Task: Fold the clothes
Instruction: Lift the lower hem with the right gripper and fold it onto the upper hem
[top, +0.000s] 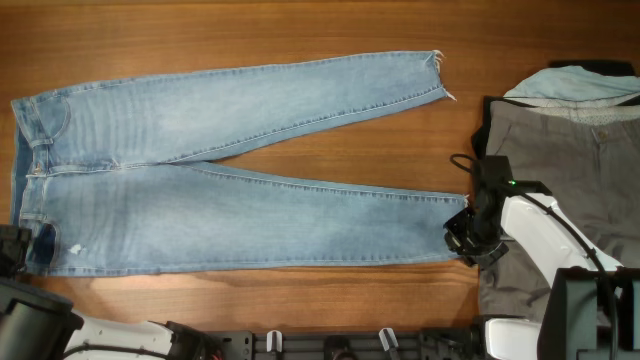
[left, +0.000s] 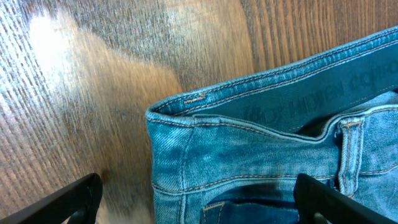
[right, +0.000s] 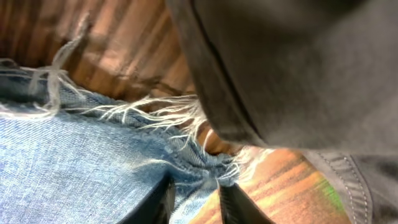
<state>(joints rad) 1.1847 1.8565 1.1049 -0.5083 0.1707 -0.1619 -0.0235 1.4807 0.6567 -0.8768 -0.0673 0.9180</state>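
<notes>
The left gripper (left: 199, 186) holds its jaws wide apart over the jeans (top: 230, 190) waistband (left: 280, 93); the right gripper (right: 196, 196) has its jaws pinching the frayed leg hem (right: 155, 115) on the desk (top: 300, 30).

Overhead, we look straight down on the table (top: 300, 30); our wrist views sit close inside it, left on the jeans (left: 249, 162) waistband (left: 298, 87), right on a hem (right: 186, 155).

The light-blue denim jeans (left: 261, 162) lie on the brown wooden worktop (left: 124, 93), with the waistband corner near the middle of the view. The left claw (left: 196, 186) hangs above this corner. Its two black fingers (left: 74, 199) are spread wide, one over bare wood and one over denim.
</notes>
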